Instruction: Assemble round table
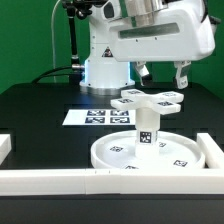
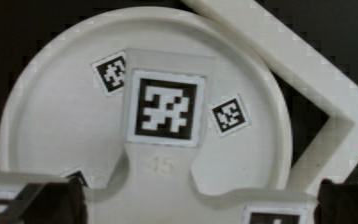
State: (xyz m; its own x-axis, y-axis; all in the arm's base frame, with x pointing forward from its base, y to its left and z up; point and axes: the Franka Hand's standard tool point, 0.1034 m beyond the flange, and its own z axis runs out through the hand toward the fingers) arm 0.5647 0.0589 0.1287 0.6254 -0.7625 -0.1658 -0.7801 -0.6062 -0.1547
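The large rimmed round disc point(image 1: 120, 155) lies on the table near the front. The short cylindrical leg point(image 1: 147, 128) stands upright in its middle. The flat cross-shaped foot point(image 1: 150, 98) sits on top of the leg. My gripper point(image 1: 163, 80) is open just above the foot, with one finger on each side and nothing between the jaws. In the wrist view the foot point(image 2: 167, 160) fills the foreground with a big tag on one arm. The disc point(image 2: 69, 110) lies behind it. The dark fingers point(image 2: 51, 198) show at the frame's edge.
The marker board point(image 1: 92, 117) lies flat behind the disc, toward the exterior view's left. Long white rail bars run along the front point(image 1: 50, 181) and the exterior view's right point(image 1: 212, 150), close to the disc; one shows in the wrist view point(image 2: 265, 50). The robot base point(image 1: 105, 70) stands behind.
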